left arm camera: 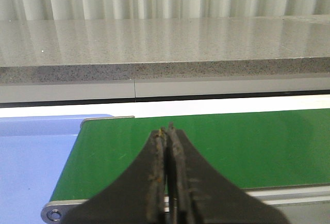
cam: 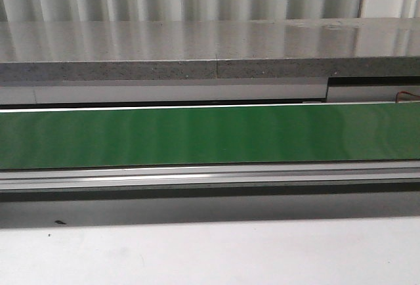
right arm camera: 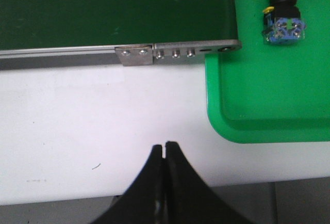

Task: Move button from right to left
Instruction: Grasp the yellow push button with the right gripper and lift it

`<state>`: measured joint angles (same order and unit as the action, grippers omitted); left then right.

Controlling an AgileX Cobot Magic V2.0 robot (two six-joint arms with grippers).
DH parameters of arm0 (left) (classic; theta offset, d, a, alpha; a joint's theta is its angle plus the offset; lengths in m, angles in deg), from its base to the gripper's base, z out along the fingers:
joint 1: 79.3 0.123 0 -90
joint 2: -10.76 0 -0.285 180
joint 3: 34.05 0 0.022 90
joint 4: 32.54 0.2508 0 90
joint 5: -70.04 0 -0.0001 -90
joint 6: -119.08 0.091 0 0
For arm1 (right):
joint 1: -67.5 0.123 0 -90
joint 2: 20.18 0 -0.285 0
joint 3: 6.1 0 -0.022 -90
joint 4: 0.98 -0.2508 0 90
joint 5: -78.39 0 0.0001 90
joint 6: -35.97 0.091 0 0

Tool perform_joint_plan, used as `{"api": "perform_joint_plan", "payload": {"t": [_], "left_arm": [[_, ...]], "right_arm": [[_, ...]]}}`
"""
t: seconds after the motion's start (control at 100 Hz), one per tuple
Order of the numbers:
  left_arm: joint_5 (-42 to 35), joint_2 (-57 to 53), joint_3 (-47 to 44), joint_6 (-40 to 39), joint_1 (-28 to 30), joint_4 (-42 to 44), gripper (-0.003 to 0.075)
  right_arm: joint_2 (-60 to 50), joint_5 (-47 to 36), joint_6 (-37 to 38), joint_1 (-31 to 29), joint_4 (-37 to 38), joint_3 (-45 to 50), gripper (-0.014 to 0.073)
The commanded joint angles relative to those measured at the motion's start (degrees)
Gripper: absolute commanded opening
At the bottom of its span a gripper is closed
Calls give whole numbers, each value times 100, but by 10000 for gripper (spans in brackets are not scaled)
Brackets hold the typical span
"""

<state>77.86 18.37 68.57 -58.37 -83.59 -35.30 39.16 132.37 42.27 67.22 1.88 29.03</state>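
White counter [right arm camera: 77, 131] stretches beneath our right hand [right arm camera: 165, 149], its fingers pressed together, empty. Ahead and to its right, well apart, the yellow-headed push-button with blue-grey block [right arm camera: 282, 12] lies on a green plastic tray [right arm camera: 268, 100], long axis pointing away. Our left hand [left arm camera: 169, 131], also pressed together, is farther.

Closed left tool [left arm camera: 169, 131] over green belt [left arm camera: 232, 146]

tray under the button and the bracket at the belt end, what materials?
Green tray: looks like moulded plastic, smooth with a soft sheen and a rounded raised rim. Bracket: bare metal, likely aluminium or steel, silver-grey matte with visible screw heads. The button lies on the tray.
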Motion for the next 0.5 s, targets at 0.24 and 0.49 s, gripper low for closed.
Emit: {"api": "perform_joint_plan", "payload": {"t": [0.24,0.49], "left_arm": [[-446,-187,-225,-27,-31,-33,-20],[-446,-187,-225,-27,-31,-33,-20]], "right_arm": [[933,211,-29,-12,38,-871,544],[1522,241,-29,-261,127,-1430,593]]}}
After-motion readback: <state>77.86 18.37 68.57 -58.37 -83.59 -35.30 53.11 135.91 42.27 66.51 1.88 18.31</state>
